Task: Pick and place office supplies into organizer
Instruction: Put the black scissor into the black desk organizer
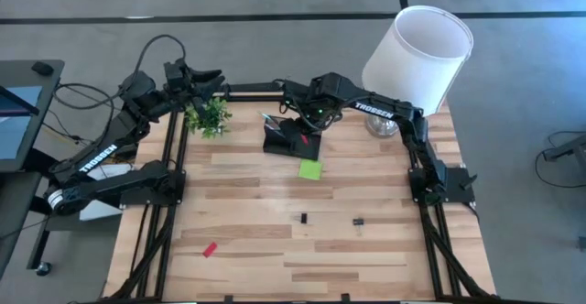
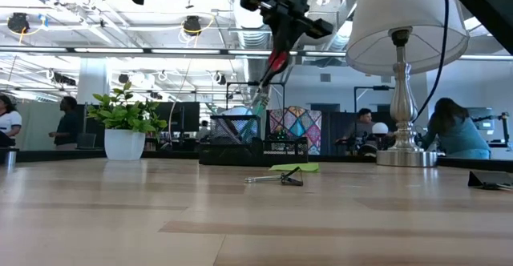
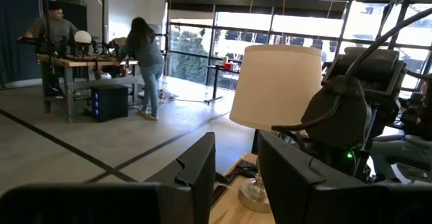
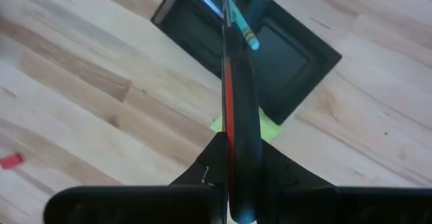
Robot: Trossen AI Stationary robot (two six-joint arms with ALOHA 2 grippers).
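Observation:
The black organizer (image 1: 286, 139) stands at the table's far middle, with pens (image 4: 244, 25) leaning in its taller compartment (image 2: 240, 126). My right gripper (image 1: 307, 121) hangs over it, shut on the red-handled scissors (image 2: 271, 72), whose blades point down toward that compartment. A lime-green sticky-note pad (image 1: 310, 168) lies just in front of the organizer. Two black clips (image 1: 303, 218) (image 1: 359, 222) and a red eraser (image 1: 210, 249) lie nearer the front. My left gripper (image 3: 236, 177) is raised at the far left, pointing level, open with nothing between its fingers. My right gripper pinches the scissors' red handle end (image 4: 228, 126) between its two fingers, from above, pointing steeply down. The scissors hang below the fingers, edge-on in the wrist view, slightly slanted, with the blade tip (image 2: 260, 99) just over the pen compartment, clear of the table.
A small potted plant (image 1: 209, 114) stands left of the organizer, under my left arm. A white-shaded lamp (image 1: 417, 52) stands at the far right corner. People work at benches in the room beyond the table.

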